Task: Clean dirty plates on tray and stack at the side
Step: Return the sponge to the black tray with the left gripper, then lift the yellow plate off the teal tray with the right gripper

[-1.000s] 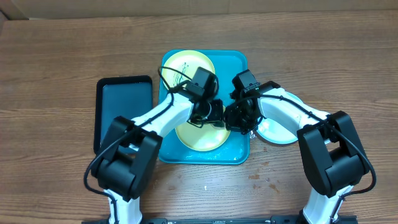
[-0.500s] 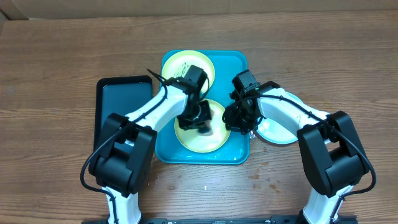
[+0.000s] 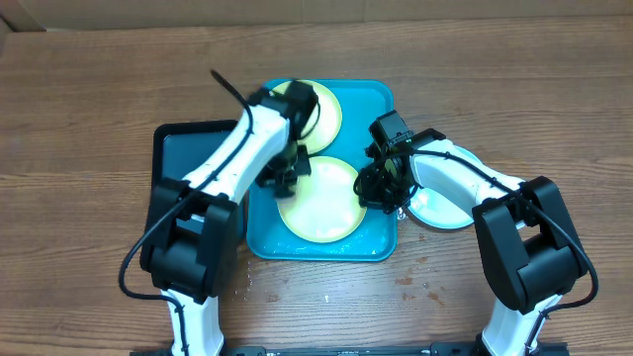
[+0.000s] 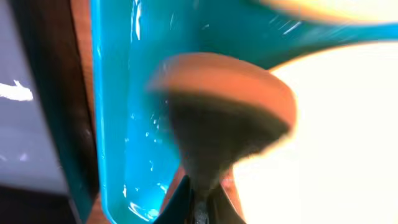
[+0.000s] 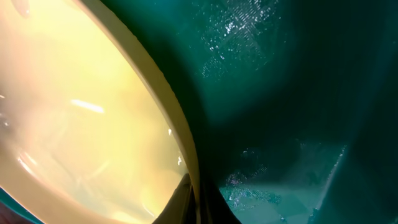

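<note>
Table (image 3: 79,99) of brown wood carries the turquoise tray (image 3: 381,94), a black tray (image 3: 193,168) just left of it. You have two plates in the turquoise one, the far plate (image 3: 326,109) and the near plate (image 3: 321,203); a third plate (image 3: 440,213) lies on the wood beside its right edge. Only the wrist cameras show you the grips: the left gripper (image 4: 198,205) pinches a blurred orange scrubber (image 4: 224,106) beside the near plate, the right gripper (image 5: 196,202) clamps that plate's rim.

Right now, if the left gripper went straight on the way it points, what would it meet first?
The left gripper's sponge would likely touch the tray floor beside the plate's rim; blur hides the depth.
</note>
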{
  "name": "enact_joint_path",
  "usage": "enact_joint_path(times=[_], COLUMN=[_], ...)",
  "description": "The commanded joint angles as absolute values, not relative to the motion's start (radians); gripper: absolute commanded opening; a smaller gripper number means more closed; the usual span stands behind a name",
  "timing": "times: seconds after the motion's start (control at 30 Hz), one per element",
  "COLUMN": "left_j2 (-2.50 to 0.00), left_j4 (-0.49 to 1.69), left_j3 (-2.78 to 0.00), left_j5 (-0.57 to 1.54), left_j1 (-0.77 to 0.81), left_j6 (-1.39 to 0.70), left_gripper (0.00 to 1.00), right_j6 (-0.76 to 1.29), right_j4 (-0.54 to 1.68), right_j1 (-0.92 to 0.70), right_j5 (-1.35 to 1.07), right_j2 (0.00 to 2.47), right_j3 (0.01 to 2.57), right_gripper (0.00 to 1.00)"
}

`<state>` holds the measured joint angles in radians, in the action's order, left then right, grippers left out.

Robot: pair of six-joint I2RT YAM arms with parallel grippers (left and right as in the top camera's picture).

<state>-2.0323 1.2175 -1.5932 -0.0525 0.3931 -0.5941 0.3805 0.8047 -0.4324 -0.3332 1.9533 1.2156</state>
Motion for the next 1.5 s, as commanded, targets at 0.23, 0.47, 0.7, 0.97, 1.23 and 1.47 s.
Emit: enact_joint_path(times=[0.23, 0.47, 0.7, 0.97, 1.23, 1.47], left_j2=[-1.837, -1.846, -1.846, -1.808, -1.633, -1.455], left_j4=[1.330, 1.208, 1.029, 1.173, 1.381, 1.448], left_j3=[-1.735, -1.519, -1.336, -1.491, -1.821, -2.010], left_j5=[-0.176, -0.173, -0.105, -0.084, -0.005, 0.109], left_j1=[0.182, 0.017, -0.046, -0.047, -0.046, -0.045], left_j6=[-0.440, -0.440, -0.365, -0.332, -0.331, -0.309], left_gripper=[0.04, 0.04, 0.08, 0.46, 0.53, 0.67], right_j6=[0.369, 0.369, 0.365, 0.358, 0.279, 0.279], right_j4=[0.829, 0.829, 0.829, 0.964, 1.129, 0.998], right_j1=[-0.426, -0.426, -0.426, -0.426, -0.486, -0.685], right_j5=[-0.237, -0.237, -0.237, -0.226, -0.104, 0.103], right_j2=[1.988, 1.988, 1.988, 1.945, 1.864, 1.864], right_j3=[1.198, 1.198, 1.198, 1.276, 1.608, 1.787], right_gripper=[0.04, 0.04, 0.04, 0.04, 0.04, 0.04])
